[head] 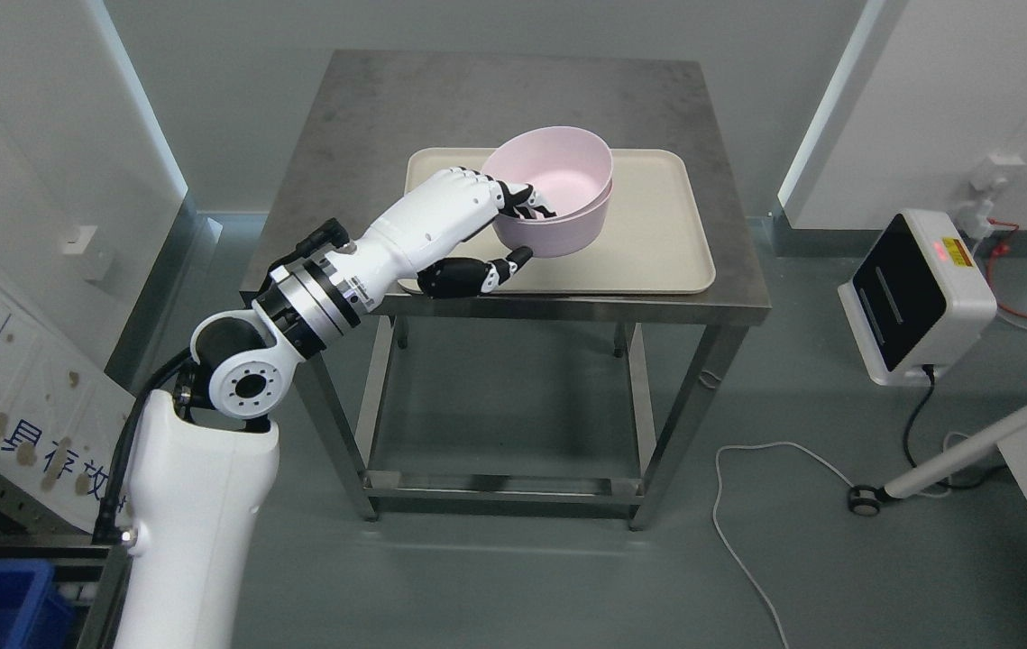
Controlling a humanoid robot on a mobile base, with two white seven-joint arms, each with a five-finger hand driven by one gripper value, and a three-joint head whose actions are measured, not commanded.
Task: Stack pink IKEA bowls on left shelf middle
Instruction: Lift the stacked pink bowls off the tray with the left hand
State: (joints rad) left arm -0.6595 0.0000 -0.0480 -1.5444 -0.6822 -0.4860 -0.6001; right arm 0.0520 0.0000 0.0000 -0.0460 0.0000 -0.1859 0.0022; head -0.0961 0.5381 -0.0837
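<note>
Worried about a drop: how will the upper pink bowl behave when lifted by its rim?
The upper pink bowl looks rigid, probably light plastic. Its smooth wall may slip in the left hand, which pinches one side only, so it could tilt. It sits nested, so the lower bowl might drag along.

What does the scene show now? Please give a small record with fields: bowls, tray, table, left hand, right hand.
bowls: two pink bowls, one nested in the other, the top one tilted
tray: beige tray under the bowls, flat on the table
table: steel table, tray near its front edge
left hand: left hand grips the bowls' left side, fingers over the rim and inside, thumb low outside
right hand: not in view
</note>
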